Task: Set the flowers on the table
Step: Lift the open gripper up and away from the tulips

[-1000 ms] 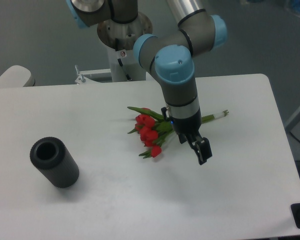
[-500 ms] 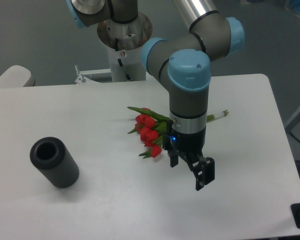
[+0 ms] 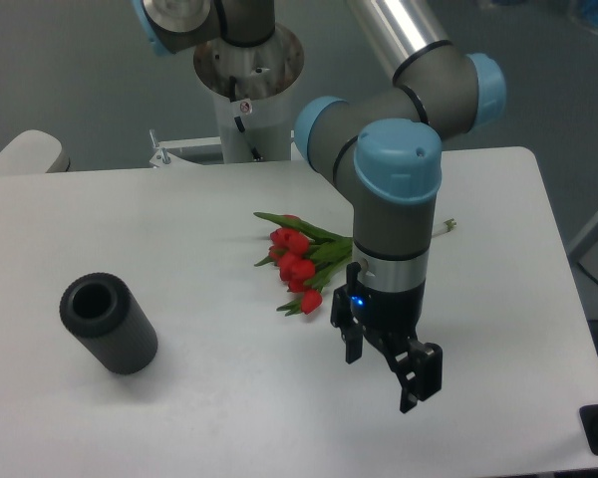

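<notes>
Flowers [image 3: 297,261] lie on table [image 3: 179,418] — gripper [image 3: 387,366] empty

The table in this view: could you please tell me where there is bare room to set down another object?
The table is bare between the dark cylinder and the flowers, along the front edge left of the end effector, and at the far left corner. The middle right is crowded, with the arm above the flower stems.

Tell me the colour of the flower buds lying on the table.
Red, with green leaves and stems; the flowers show clearly in the fixed camera view.
</notes>
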Tool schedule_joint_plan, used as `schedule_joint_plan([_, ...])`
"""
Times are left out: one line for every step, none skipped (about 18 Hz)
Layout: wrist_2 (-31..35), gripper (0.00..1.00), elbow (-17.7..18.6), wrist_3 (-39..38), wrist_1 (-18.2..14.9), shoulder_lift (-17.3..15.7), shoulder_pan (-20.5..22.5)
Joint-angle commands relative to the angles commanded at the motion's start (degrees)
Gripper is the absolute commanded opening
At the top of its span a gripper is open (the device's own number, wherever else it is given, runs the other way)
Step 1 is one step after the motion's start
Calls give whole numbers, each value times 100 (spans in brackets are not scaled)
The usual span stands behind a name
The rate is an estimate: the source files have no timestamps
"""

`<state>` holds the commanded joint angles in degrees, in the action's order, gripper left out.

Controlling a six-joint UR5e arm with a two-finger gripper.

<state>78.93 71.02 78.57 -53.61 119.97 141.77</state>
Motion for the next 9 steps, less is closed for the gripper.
schedule_joint_plan([0, 100, -9, 9, 0, 18, 9])
schedule_joint_plan([0, 100, -18, 9, 9, 27, 17])
schedule_joint_plan([0, 100, -18, 9, 9, 35, 44])
schedule_joint_plan([-9, 100, -18, 52, 9, 53, 53])
schedule_joint_plan([-9, 100, -9, 96, 9, 53, 61])
schedule_joint_plan([-9, 100, -9, 123, 9, 53, 88])
schedule_joint_plan([-9, 100, -18, 123, 9, 53, 97])
schedule_joint_plan([-9, 100, -26, 123, 0, 53, 97])
schedule_joint_plan([-9, 100, -27, 123, 0, 53, 105])
